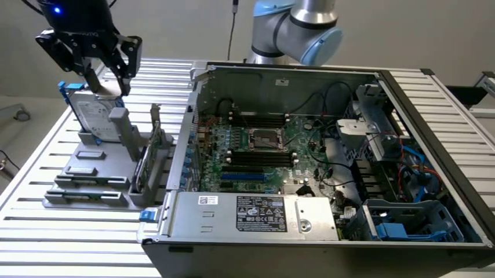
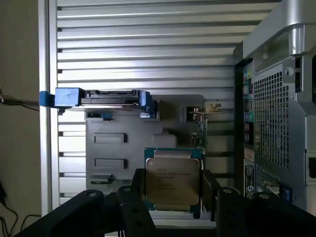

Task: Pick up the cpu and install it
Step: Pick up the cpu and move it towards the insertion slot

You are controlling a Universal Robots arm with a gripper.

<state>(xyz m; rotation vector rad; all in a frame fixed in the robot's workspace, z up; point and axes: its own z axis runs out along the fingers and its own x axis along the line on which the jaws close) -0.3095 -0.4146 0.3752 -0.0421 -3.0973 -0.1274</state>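
The cpu, a small flat square chip with a dull silver top, sits between my gripper's two black fingers, which are shut on its opposite edges. In the exterior view my gripper hangs high at the exterior view's left, above the grey parts holder, with the pale cpu between its fingers. The dark square socket with a metal frame lies in the middle of the motherboard inside the open computer case, well to the exterior view's right of my gripper.
A silver hard drive with blue brackets stands upright in the holder just under my gripper. The hard drive, grey holder and case wall also show in the wrist view. A slatted metal table carries everything. Cables and a power supply crowd the case.
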